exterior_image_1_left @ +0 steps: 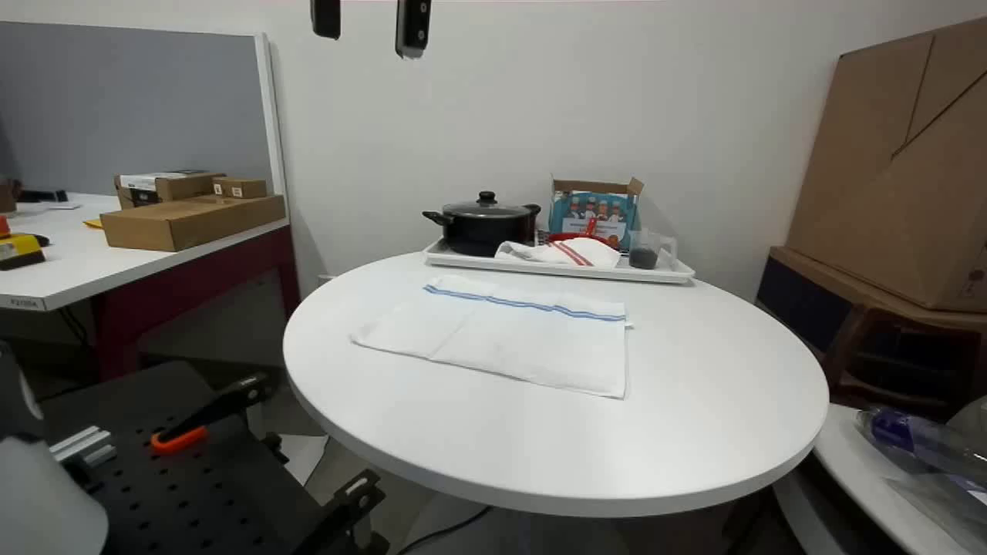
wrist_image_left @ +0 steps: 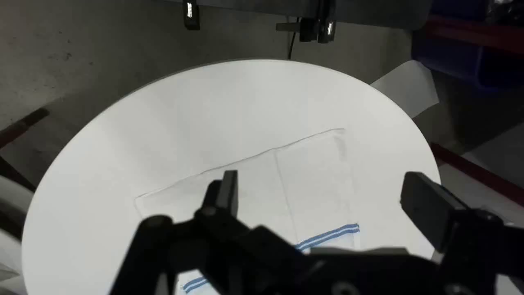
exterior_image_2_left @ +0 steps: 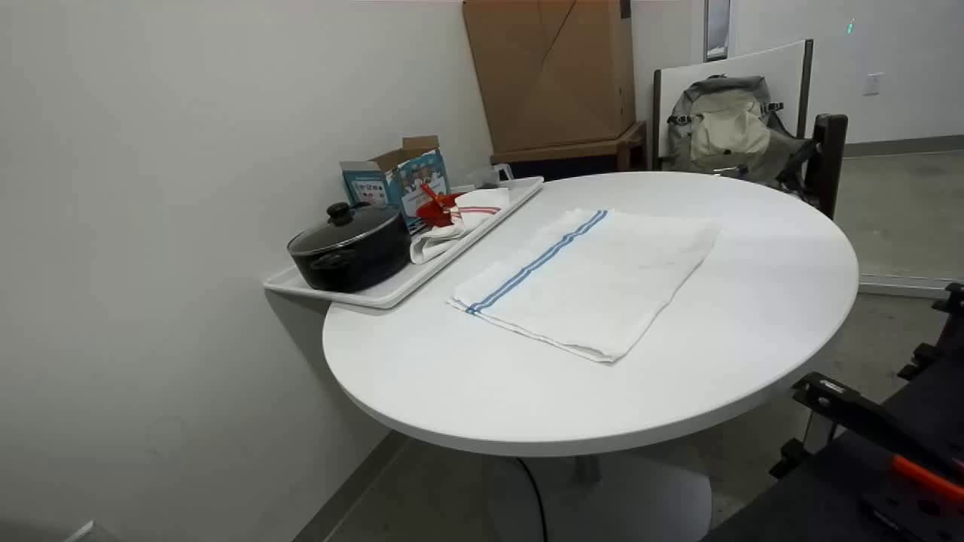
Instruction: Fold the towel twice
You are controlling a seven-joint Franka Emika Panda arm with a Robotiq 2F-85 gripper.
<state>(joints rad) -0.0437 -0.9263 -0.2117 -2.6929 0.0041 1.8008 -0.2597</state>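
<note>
A white towel with a blue double stripe point(exterior_image_1_left: 524, 339) lies flat on the round white table point(exterior_image_1_left: 493, 447). In an exterior view the towel point(exterior_image_2_left: 602, 278) shows layered edges at its near corner, and the stripe runs along its tray side. In the wrist view the towel point(wrist_image_left: 315, 184) has a crease across it, and the gripper's body hides part of it. My gripper point(wrist_image_left: 322, 176) is open and empty, its fingers wide apart above the towel. In an exterior view only the fingertips of the gripper point(exterior_image_1_left: 370, 29) show at the top edge, well above the table.
A white tray point(exterior_image_1_left: 493, 264) by the wall holds a black lidded pot point(exterior_image_1_left: 487, 226), a red-striped cloth point(exterior_image_1_left: 582, 252), a blue box point(exterior_image_1_left: 590, 212) and a clear cup point(exterior_image_1_left: 644, 250). A black perforated platform point(exterior_image_1_left: 200, 478) stands beside the table.
</note>
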